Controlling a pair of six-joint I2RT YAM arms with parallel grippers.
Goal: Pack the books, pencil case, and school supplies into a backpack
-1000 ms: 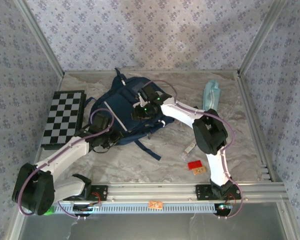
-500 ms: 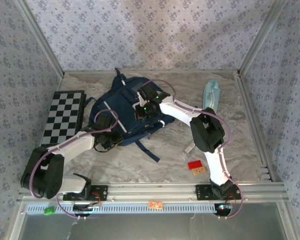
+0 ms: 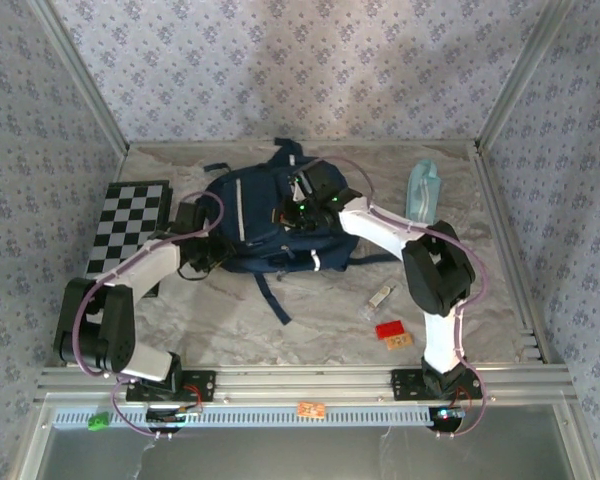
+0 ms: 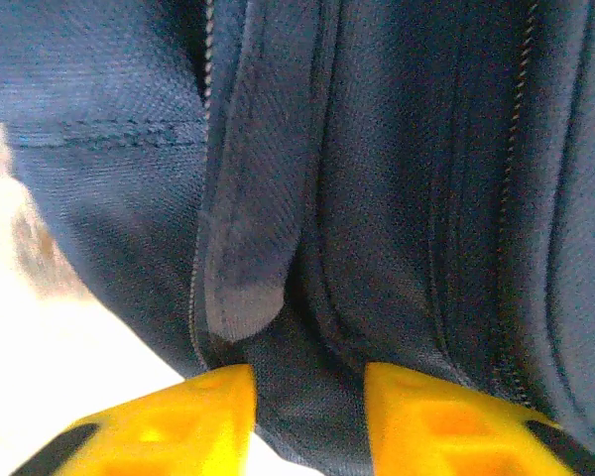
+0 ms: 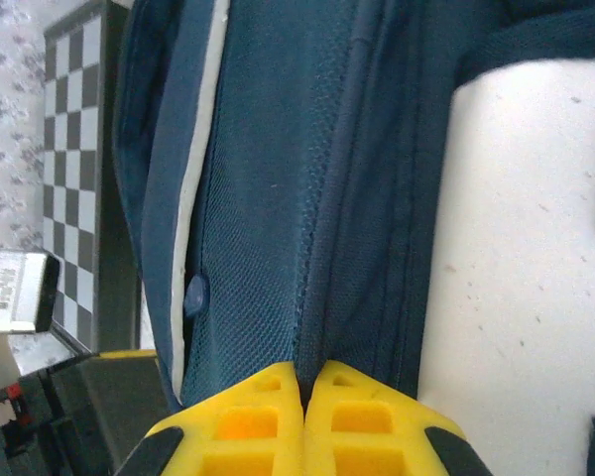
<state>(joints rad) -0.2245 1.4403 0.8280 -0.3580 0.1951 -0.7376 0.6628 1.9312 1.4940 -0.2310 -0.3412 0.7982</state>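
You're in a lab cell — aluminium frame (image 3: 310,378), patterned panels (image 3: 300,70) around the counter (image 3: 320,305), checkered board (image 3: 130,225) at its left.

No legible txt or labels.

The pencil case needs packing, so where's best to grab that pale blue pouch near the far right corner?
Likely best: grip the pencil case across its narrow middle, coming straight down from above. It lies flat and long, running roughly near to far, with bare table on both long sides.
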